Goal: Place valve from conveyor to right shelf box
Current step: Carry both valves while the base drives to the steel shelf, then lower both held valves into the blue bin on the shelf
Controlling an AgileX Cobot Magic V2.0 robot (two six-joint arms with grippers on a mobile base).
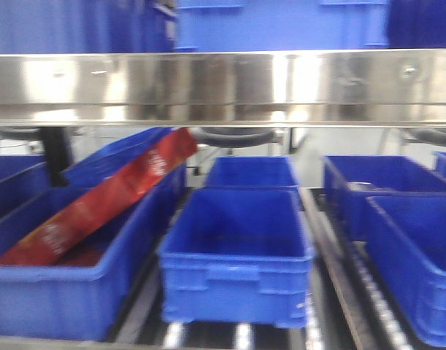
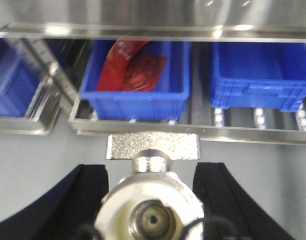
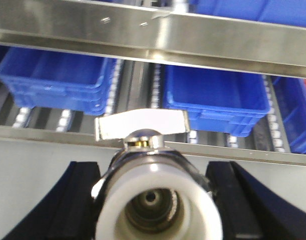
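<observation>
In the left wrist view a silver valve [image 2: 151, 200] with a flat rough handle [image 2: 153, 147] sits between black fingers [image 2: 75, 200], and my left gripper [image 2: 151, 212] is shut on it. In the right wrist view a second valve [image 3: 155, 200], with a white end collar and a smooth silver handle [image 3: 141, 125], is held the same way in my right gripper [image 3: 155, 207], which is shut on it. Both point at the steel shelf with blue boxes. Empty blue boxes [image 1: 416, 255] stand at the shelf's right. Conveyor rollers run under the boxes, and neither gripper shows in the front view.
A steel shelf beam [image 1: 223, 87] crosses above the boxes. A left box [image 1: 69, 292] holds a red packet [image 1: 106, 197], also in the box [image 2: 137, 97] ahead of the left wrist. An empty box [image 1: 237, 255] sits mid-shelf on rollers. Two blue boxes [image 3: 215, 97] face the right wrist.
</observation>
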